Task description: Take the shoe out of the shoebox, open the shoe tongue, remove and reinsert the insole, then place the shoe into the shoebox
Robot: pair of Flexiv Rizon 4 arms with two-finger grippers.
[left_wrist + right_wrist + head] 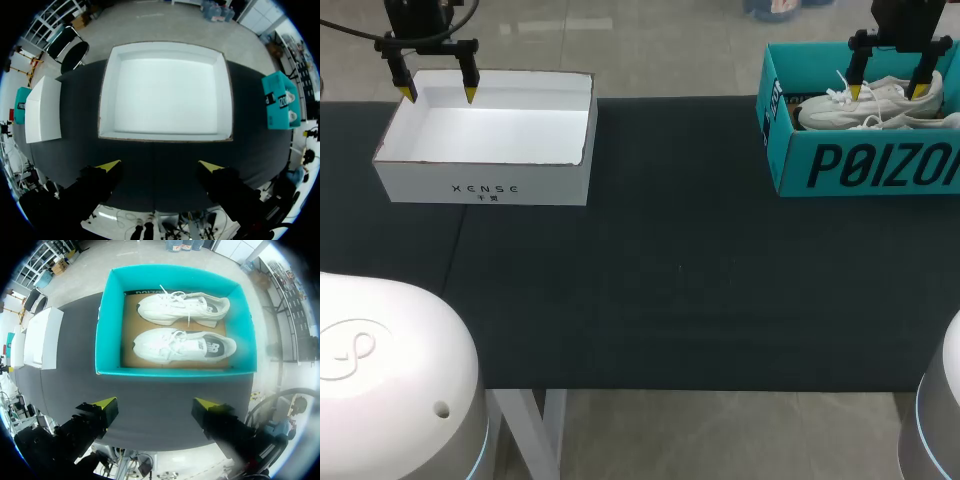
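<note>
A teal shoebox (pixel 790 160) stands at the table's far right with two white shoes inside. In the right wrist view the nearer shoe (pixel 184 345) and the farther shoe (pixel 182 306) lie side by side on the box's brown floor, ahead of my right gripper (pixel 155 404). That right gripper (pixel 887 91) hangs open above the box, holding nothing. My left gripper (pixel 439 93) hangs open high up by the near edge of an empty white box (pixel 485 190). In the left wrist view my left gripper (pixel 160 165) shows open with the white box (pixel 107 95) ahead of it.
The dark table top (pixel 670 270) stretches between the two boxes. Another white box (pixel 42 107) and a teal box (pixel 279 100) show to the sides in the left wrist view. The table's front edge (pixel 720 388) runs near my arm bases.
</note>
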